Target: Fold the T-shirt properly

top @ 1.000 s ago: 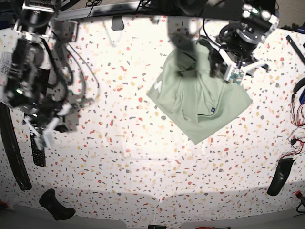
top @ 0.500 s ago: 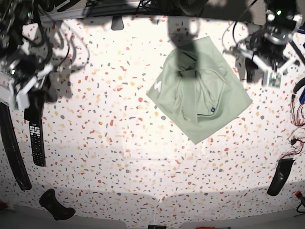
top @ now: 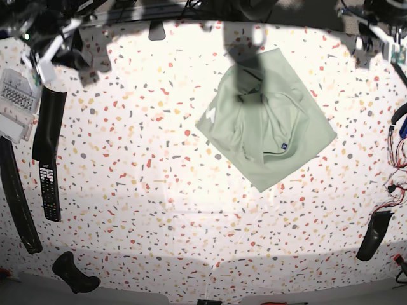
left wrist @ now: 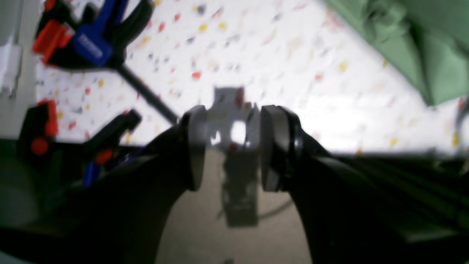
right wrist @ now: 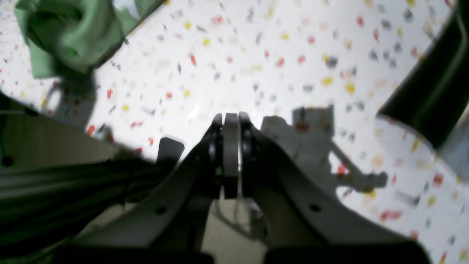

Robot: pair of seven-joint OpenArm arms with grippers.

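Note:
The pale green T-shirt [top: 267, 121] lies folded into a rough square, rotated like a diamond, at the table's centre right, with its small dark blue label [top: 283, 145] showing. No gripper touches it. In the left wrist view my left gripper [left wrist: 231, 146] stands open with nothing between its fingers, and a corner of the T-shirt [left wrist: 421, 44] shows at the upper right. The right gripper [right wrist: 231, 154] is shut and empty over bare table, and the T-shirt [right wrist: 73, 33] is far off at the upper left. Both arms are drawn back to the base view's top corners.
A black remote [top: 49, 190], a black case [top: 49, 124], a white box [top: 16, 105] and a long black strap [top: 16, 197] lie along the left edge. Dark objects sit at the front left [top: 75, 273] and right [top: 372, 235]. Blue and red clamps [left wrist: 91, 44] are near my left gripper.
Both arms have pulled away from the table's middle toward the far top corners, the left arm leaving the shirt. The T-shirt has not moved.

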